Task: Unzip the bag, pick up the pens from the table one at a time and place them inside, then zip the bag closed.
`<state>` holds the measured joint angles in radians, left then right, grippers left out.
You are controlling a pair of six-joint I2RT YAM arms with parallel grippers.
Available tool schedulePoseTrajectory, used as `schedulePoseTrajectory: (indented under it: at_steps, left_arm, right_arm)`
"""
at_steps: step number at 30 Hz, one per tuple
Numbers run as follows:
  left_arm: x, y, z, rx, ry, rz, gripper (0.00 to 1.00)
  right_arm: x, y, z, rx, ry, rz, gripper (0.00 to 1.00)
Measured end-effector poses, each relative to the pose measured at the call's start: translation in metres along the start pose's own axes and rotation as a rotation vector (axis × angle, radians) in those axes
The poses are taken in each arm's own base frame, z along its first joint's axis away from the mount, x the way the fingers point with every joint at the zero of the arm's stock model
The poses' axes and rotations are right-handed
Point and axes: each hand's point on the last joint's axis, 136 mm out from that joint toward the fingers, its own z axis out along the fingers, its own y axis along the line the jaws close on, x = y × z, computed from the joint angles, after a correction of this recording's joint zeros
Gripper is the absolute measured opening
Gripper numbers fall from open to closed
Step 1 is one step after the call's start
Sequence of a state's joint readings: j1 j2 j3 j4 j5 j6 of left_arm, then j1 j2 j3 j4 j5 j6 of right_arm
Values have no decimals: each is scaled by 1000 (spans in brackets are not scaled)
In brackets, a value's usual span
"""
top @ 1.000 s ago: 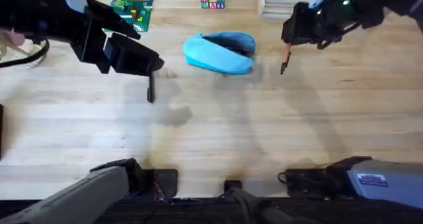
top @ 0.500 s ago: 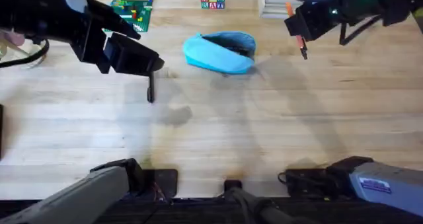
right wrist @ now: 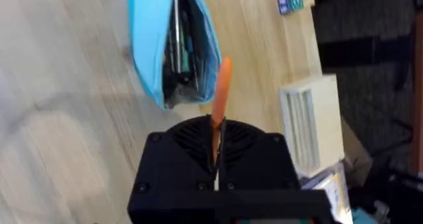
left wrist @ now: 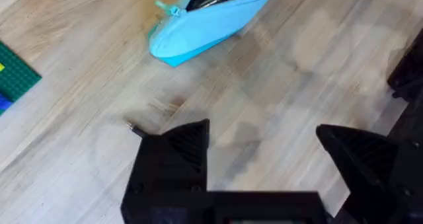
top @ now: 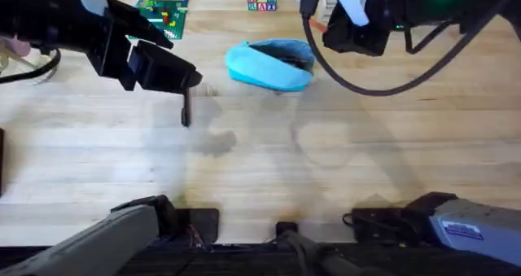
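At about twelve o'clock on the table [top: 269, 170] lies the bag [top: 271, 64], its zipper already open, with dark contents showing in the mouth. My right gripper [right wrist: 216, 166] is clamped on the orange pen [right wrist: 221, 95], hanging just to the three o'clock side of the bag. My left gripper [left wrist: 261, 151] has its fingers apart and holds nothing; it hovers over the black pen [top: 186, 109], which lies on the wood at roughly ten o'clock.

My worry is the grip: from the right wrist, the pen sticks well out beyond the fingertips, pinched near its middle, so it could pivot as I swing it over. The opening looks narrow and soft. If the tip catches the fabric edge, I may push the bag along or drop the pen beside it.
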<state>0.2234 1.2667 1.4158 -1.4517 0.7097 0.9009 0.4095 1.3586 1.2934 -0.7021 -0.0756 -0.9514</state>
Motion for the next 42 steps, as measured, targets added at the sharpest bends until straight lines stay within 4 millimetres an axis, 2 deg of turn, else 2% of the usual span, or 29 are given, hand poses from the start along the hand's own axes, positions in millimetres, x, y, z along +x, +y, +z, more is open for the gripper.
schedulePoseTrajectory:
  at_steps: [4,5,8,10,11,13,14,21,24,35,37,42]
  left_arm:
    - [0,0,0,0,0,0,994]
    - [0,0,0,0,0,0,993]
    - [0,0,0,0,0,0,993]
    - [0,0,0,0,0,0,993]
    - [0,0,0,0,0,0,993]
    - [0,0,0,0,0,0,993]
    - [0,0,0,0,0,0,993]
    - [0,0,0,0,0,0,993]
    - [0,0,0,0,0,0,993]
    - [0,0,0,0,0,0,993]
    - [0,0,0,0,0,0,993]
    - [0,0,0,0,0,0,993]
  right_arm:
    - [-15,0,0,-10,-76,-51,31]
    - [-24,-2,2,-13,-122,-73,31]
    - [-28,-3,12,-24,-146,-83,31]
    - [-29,-3,21,-34,-151,-85,31]
    - [-30,-1,41,-64,-160,-85,31]
    - [-31,1,47,-81,-170,-84,31]
    - [-33,4,57,-104,-185,-81,31]
    - [-28,12,83,-155,-177,-71,31]
    - [-24,18,106,-187,-173,-64,31]
    - [-14,30,137,-241,-155,-50,31]
    - [-10,34,151,-253,-147,-46,31]
    - [-10,33,155,-248,-151,-47,31]
